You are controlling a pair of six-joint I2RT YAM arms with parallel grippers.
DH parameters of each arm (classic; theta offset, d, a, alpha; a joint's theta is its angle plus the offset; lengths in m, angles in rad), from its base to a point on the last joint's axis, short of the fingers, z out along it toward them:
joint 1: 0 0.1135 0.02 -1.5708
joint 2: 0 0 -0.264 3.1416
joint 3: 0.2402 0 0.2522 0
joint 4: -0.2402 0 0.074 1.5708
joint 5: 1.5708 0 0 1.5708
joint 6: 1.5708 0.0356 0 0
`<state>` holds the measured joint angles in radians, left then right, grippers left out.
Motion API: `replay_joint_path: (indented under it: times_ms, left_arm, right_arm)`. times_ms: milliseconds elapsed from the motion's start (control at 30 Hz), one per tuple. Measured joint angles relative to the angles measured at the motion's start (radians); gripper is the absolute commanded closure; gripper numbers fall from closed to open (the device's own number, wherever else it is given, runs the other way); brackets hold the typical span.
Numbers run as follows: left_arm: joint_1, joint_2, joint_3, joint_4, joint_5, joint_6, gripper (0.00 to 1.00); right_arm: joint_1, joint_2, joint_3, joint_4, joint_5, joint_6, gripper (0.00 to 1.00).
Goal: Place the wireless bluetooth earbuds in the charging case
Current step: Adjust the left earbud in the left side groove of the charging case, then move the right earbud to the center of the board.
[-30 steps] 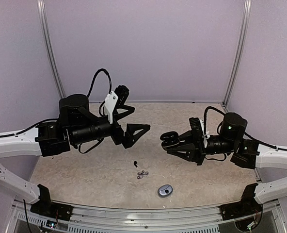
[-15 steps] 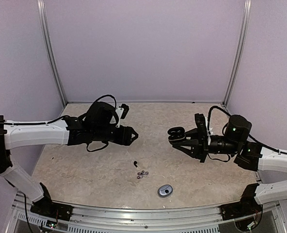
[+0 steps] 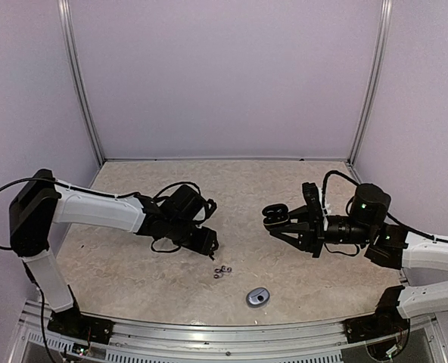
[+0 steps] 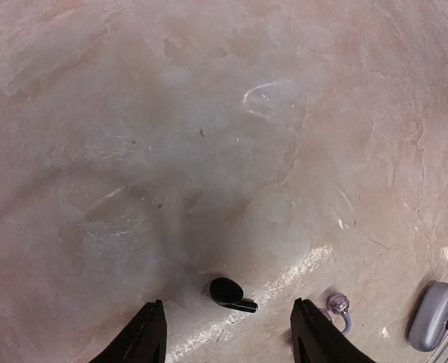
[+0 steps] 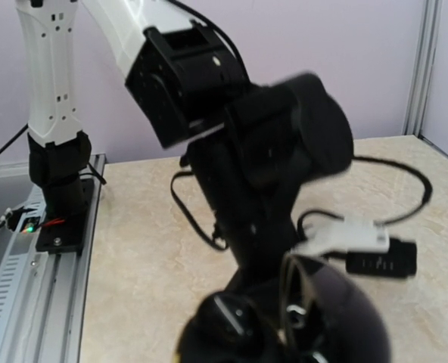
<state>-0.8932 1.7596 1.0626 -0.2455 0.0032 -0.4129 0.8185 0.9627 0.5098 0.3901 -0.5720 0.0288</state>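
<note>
A glossy black earbud (image 4: 228, 290) lies on the table, right between the tips of my open left gripper (image 4: 228, 327), which is low over the table (image 3: 207, 243). A silvery-grey earbud with a pinkish tip (image 4: 338, 305) lies just right of the right finger; the silvery buds show as a small cluster in the top view (image 3: 222, 271). My right gripper (image 3: 286, 222) is shut on an open black charging case (image 3: 275, 215) and holds it in the air at mid-right; the case fills the bottom of the right wrist view (image 5: 284, 327), blurred.
A closed silvery-grey case (image 3: 258, 296) lies near the front edge, also in the left wrist view (image 4: 431, 315). The left arm (image 5: 239, 113) fills the middle of the right wrist view. Purple walls enclose the marbled table (image 3: 133, 265).
My left arm has swung forward and down from mid-air until its open gripper is over the black earbud. My right gripper with the case has barely shifted.
</note>
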Motion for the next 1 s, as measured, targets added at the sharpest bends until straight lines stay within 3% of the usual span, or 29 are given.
replay_joint_path:
  times_ms: [367, 733, 1000]
  left_arm:
    - [-0.1, 0.153, 0.116, -0.105, -0.15, -0.002, 0.36]
    - [-0.077, 0.184, 0.136, -0.163, -0.254, -0.017, 0.52]
    - [-0.028, 0.156, 0.104, -0.148, -0.199, -0.017, 0.43]
  right_arm:
    - [-0.001, 0.0, 0.0, 0.0, -0.007, 0.001, 1.0]
    - [-0.001, 0.0, 0.0, -0.002, -0.01, 0.003, 1.0]
    - [-0.001, 0.002, 0.0, -0.003, -0.011, 0.003, 1.0]
